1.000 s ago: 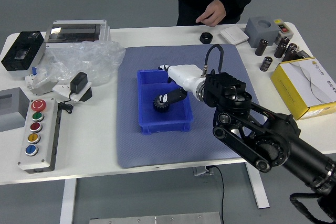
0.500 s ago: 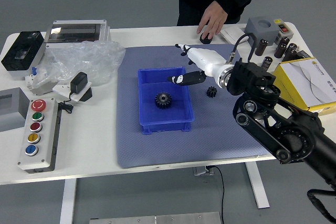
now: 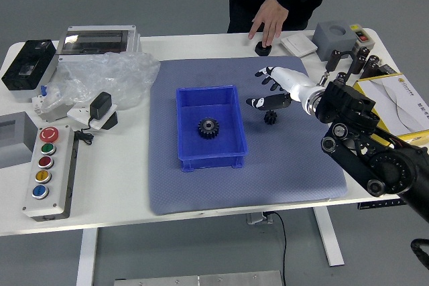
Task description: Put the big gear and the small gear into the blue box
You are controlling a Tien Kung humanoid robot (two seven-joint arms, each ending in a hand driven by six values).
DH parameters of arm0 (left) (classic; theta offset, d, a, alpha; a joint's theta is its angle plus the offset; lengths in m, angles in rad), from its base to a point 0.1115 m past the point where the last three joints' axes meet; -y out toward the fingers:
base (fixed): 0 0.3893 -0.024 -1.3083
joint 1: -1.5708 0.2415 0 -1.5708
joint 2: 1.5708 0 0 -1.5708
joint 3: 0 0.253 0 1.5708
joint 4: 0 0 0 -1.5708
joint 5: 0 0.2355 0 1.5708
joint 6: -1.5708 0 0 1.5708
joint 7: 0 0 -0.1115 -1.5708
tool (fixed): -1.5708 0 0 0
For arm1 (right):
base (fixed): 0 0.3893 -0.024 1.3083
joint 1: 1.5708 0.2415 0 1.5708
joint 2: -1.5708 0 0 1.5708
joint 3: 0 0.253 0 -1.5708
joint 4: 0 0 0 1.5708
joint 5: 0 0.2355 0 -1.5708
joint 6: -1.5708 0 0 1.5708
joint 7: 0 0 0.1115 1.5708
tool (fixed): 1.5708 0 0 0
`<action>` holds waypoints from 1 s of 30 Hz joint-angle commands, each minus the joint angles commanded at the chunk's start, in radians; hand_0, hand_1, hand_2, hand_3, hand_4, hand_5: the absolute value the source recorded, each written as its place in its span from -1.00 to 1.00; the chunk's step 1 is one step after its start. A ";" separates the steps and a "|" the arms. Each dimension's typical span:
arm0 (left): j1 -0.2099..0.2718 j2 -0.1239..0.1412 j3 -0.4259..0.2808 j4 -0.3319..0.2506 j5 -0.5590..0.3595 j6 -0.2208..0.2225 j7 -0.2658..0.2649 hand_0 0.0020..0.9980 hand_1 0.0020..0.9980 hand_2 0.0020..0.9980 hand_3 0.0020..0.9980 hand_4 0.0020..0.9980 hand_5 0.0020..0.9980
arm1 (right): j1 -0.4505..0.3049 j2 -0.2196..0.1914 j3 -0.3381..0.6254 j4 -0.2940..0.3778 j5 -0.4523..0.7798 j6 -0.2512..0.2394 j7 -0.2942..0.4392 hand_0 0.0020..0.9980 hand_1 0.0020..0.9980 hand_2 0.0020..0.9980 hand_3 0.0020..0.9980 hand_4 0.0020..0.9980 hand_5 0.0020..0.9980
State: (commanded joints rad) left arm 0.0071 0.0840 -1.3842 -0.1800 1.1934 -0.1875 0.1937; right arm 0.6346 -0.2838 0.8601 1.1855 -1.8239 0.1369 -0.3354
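Your right hand (image 3: 301,90) has moved off the blue box (image 3: 188,163) since the earlier frame, and now hangs over the mat (image 3: 194,195) beside it. The small gear (image 3: 270,118) lies on the mat, just below your thumb in view; you can't tell if they touch. The big gear (image 3: 208,127) sits inside the box. Your fingers are spread from the thumb, gripping nothing. A person's hand (image 3: 270,18) reaches to a black round piece (image 3: 263,49). You can't read any labels.

Box (image 3: 213,161): blue. Big gear (image 3: 208,127): black. Small gear (image 3: 270,118): black. Mat (image 3: 194,195): grey-blue. Table (image 3: 114,189): white. Control panel (image 3: 63,179): pale grey; buttons (image 3: 43,176): red, green, yellow, blue. Carton (image 3: 403,100): yellow, white.
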 joint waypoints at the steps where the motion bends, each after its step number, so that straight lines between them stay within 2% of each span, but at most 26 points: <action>1: 0.000 0.000 0.000 0.000 0.000 0.000 0.000 0.59 0.65 0.63 0.68 0.33 -0.50 | 0.001 0.000 -0.004 -0.011 0.002 -0.001 0.003 0.30 0.31 0.48 0.63 0.56 -0.06; 2: 0.000 0.000 0.000 0.000 -0.001 0.000 0.000 0.59 0.65 0.63 0.68 0.33 -0.49 | 0.002 -0.001 -0.010 -0.022 0.004 -0.002 0.006 0.29 0.30 0.45 0.54 0.53 -0.09; 13: -0.002 0.001 0.000 0.000 -0.002 0.000 0.000 0.59 0.65 0.63 0.68 0.33 -0.49 | 0.016 -0.006 -0.077 -0.105 0.001 -0.005 0.018 0.28 0.27 0.43 0.49 0.53 -0.10; 25: -0.002 0.001 0.000 0.000 -0.001 0.000 0.000 0.59 0.64 0.63 0.68 0.33 -0.49 | 0.024 0.002 -0.103 -0.127 -0.034 0.002 0.004 0.27 0.27 0.41 0.45 0.50 -0.15; 26: -0.002 0.001 0.000 0.000 -0.001 0.000 0.000 0.59 0.64 0.63 0.68 0.33 -0.49 | 0.024 0.003 -0.105 -0.128 -0.037 0.002 0.003 0.21 0.21 0.36 0.43 0.46 -0.20; 30: -0.002 0.001 0.000 0.000 -0.001 -0.001 0.000 0.59 0.64 0.63 0.68 0.33 -0.49 | 0.027 0.009 -0.117 -0.133 -0.051 0.000 -0.001 0.21 0.21 0.36 0.43 0.46 -0.20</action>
State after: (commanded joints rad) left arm 0.0047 0.0847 -1.3845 -0.1800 1.1927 -0.1880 0.1938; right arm 0.6618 -0.2744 0.7426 1.0529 -1.8753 0.1371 -0.3366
